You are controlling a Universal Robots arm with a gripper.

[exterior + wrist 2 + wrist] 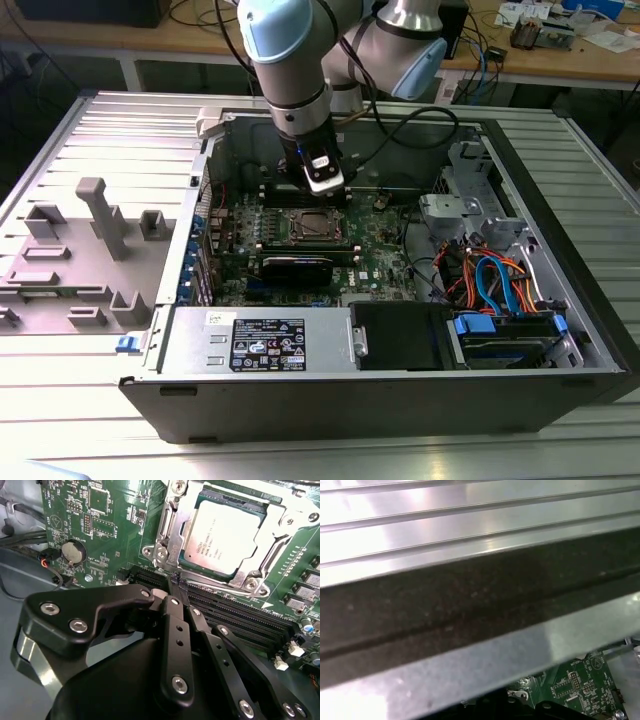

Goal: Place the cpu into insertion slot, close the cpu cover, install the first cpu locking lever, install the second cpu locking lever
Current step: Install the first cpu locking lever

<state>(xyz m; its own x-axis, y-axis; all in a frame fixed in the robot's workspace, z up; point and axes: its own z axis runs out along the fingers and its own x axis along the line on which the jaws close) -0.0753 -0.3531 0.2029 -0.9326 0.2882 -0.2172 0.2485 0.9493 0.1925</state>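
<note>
The cpu [225, 532] lies flat in the insertion slot [305, 226], its silvery-grey top facing up. The cpu cover [171, 522] is down over it, its metal frame bordering the chip on all sides. My gripper [179, 582] hovers just beside the slot's edge, over the long black memory slots [235, 612]. Its two black fingers [175, 630] are pressed together with nothing between them. In the exterior view the gripper [325, 188] hangs over the back edge of the slot, inside the open computer case. A thin metal lever runs along the cover's side [277, 555].
The green motherboard [100, 525] carries a round coin battery [73, 551] and cables at its edge. A black card [297, 267], drive bays with blue and orange cables [495, 285] and the case walls [470, 670] surround the slot. Grey fixtures [100, 215] stand at the exterior view's left.
</note>
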